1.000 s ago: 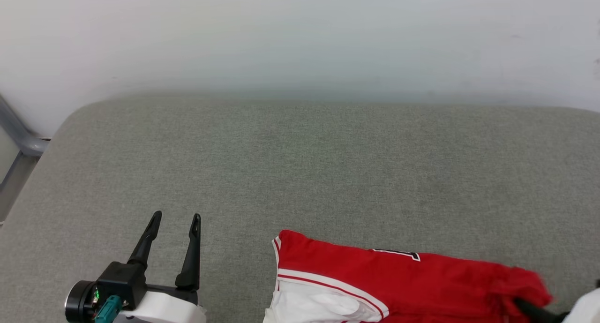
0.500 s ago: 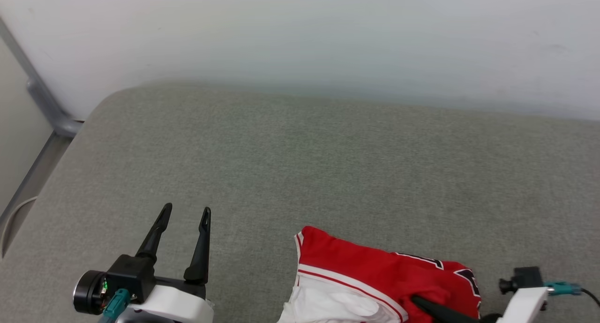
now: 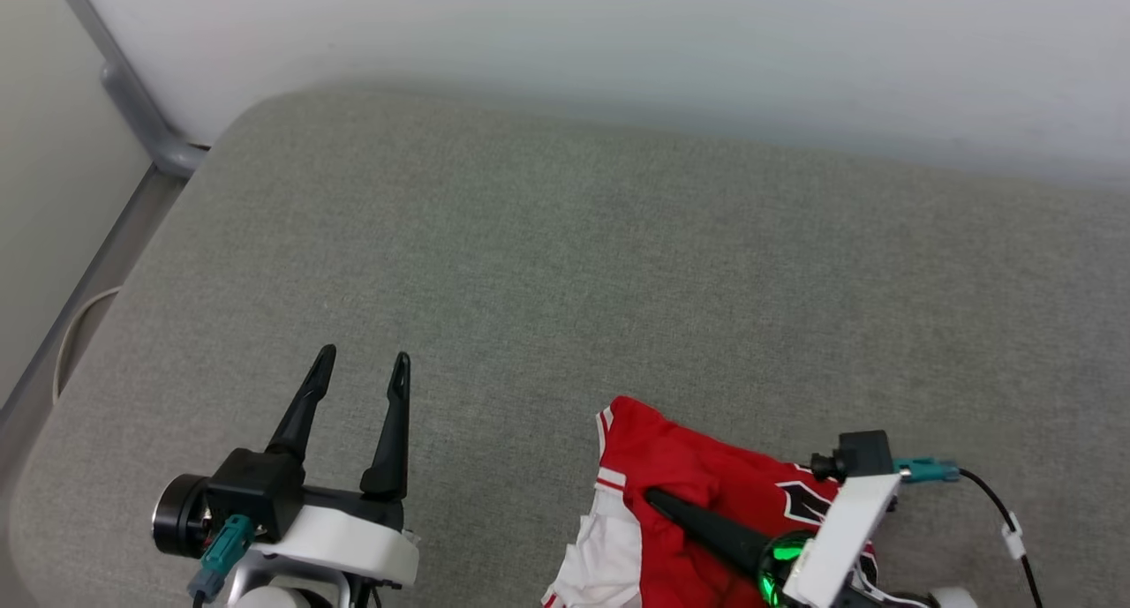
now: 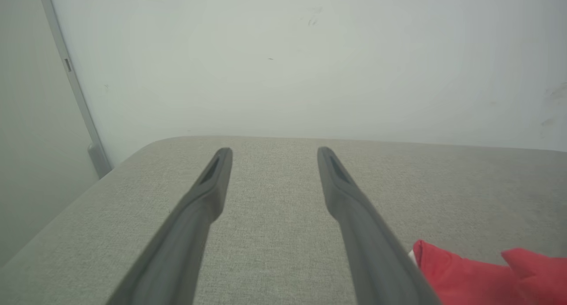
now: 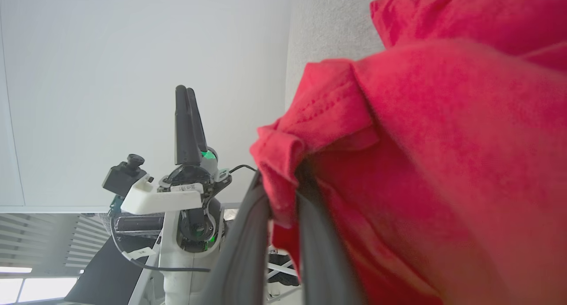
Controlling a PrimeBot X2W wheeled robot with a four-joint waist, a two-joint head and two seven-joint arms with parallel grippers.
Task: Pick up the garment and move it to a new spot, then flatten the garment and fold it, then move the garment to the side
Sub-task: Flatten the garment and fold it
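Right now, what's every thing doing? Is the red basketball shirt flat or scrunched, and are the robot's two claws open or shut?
Red jersey T-shirt: scrunched up, not flat, with a fold pinched by the right gripper.
Right gripper: shut on the shirt's red cloth.
Left gripper: open and empty, over the grey cushion.
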